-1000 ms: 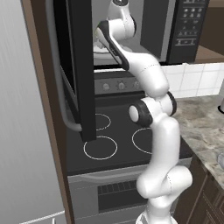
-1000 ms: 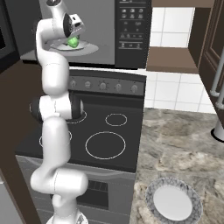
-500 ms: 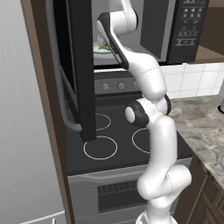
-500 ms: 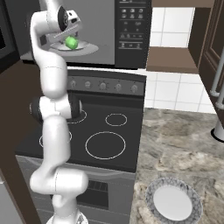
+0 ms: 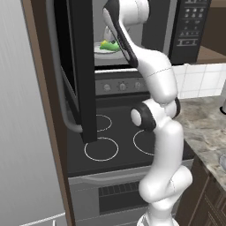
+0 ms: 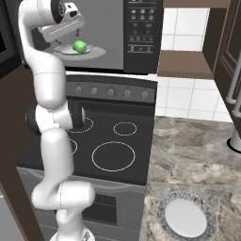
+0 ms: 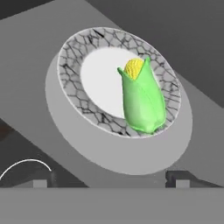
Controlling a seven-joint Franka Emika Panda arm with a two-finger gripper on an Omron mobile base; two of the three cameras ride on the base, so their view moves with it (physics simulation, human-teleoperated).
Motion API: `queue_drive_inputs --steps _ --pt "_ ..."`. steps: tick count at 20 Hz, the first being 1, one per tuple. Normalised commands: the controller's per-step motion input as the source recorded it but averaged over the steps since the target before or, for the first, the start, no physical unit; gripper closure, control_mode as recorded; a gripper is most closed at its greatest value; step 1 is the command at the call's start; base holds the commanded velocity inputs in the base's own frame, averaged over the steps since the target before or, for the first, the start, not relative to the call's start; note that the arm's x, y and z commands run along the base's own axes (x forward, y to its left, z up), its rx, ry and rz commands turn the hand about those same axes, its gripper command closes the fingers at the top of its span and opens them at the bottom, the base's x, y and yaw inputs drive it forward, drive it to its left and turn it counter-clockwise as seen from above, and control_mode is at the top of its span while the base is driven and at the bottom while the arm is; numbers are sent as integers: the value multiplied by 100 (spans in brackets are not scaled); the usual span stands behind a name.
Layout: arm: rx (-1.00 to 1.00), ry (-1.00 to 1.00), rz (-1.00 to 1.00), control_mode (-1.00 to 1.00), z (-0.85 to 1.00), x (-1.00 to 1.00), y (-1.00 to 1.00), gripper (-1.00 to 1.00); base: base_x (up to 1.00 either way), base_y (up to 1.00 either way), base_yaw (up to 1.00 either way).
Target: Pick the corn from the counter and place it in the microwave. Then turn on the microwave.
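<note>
One green-husked corn cob with a yellow tip [image 7: 142, 101] is seen lying free on one marbled-rim white plate [image 7: 87, 103] inside the open black microwave [image 6: 142, 35]. The two-finger gripper [image 7: 108, 180] is spread wide, holding nothing, just above it.
</note>
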Motion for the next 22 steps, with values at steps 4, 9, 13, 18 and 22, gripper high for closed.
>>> queue_drive_inputs --steps 4,9,13,18,22 --pt "0 -8 0 -100 0 -100 -37 -100 0 0 0" --pt "3 -5 -1 -100 0 -100 -34 -100 0 0 0" --pt "5 -4 -2 -100 0 -100 -26 -100 0 0 0" --pt "7 -3 -2 -100 -16 -100 -25 -100 0 0 0" --pt "7 -1 -3 -100 -42 -100 -26 -100 0 0 0"
